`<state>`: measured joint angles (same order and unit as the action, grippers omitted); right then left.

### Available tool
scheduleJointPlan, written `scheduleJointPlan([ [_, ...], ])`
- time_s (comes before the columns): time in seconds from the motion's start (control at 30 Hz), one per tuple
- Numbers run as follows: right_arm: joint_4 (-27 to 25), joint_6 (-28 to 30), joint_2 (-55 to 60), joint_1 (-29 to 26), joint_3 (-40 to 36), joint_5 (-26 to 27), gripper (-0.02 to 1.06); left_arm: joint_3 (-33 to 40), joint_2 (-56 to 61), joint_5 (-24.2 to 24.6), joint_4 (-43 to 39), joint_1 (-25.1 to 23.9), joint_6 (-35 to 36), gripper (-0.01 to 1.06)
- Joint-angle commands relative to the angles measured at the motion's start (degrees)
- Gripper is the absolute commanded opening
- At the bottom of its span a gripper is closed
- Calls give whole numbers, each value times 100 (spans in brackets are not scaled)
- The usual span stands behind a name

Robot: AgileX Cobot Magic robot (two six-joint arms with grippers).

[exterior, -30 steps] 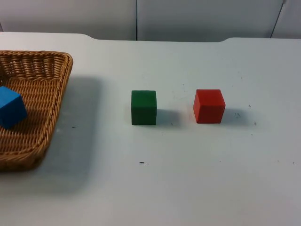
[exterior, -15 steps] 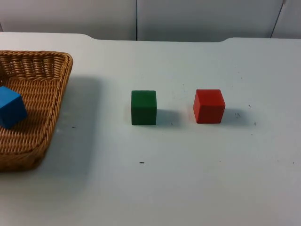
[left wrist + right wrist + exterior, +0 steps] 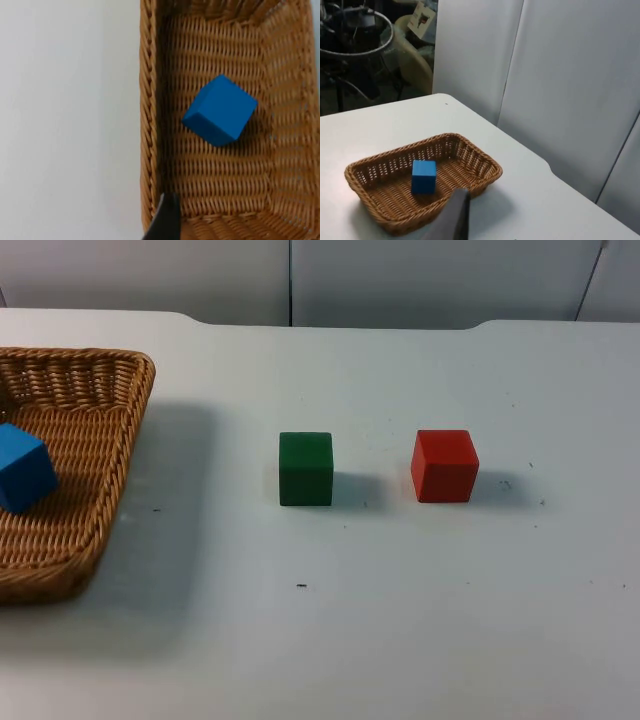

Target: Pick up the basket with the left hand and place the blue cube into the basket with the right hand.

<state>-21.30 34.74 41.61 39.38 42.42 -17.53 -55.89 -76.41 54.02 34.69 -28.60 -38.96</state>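
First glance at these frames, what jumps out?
The blue cube already lies inside the wicker basket at the table's left edge, tilted on the weave; the left wrist view looks straight down on it. Out on the white table, a green cube and a red cube stand side by side, apart, with the green one nearer the basket.
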Motion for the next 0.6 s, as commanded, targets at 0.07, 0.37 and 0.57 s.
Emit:
scheduleJointPlan([
  [0.07,-2,-30,-24,-6,-24,-123,97,28,1024,73,138,23,135,76],
  [0.37,43,-30,-24,-6,-37,-284,97,1144,3190,-844,658,61,123,76],
  [0.57,43,-43,-24,-6,-337,0,97,1770,3951,-872,605,1003,42,76],
])
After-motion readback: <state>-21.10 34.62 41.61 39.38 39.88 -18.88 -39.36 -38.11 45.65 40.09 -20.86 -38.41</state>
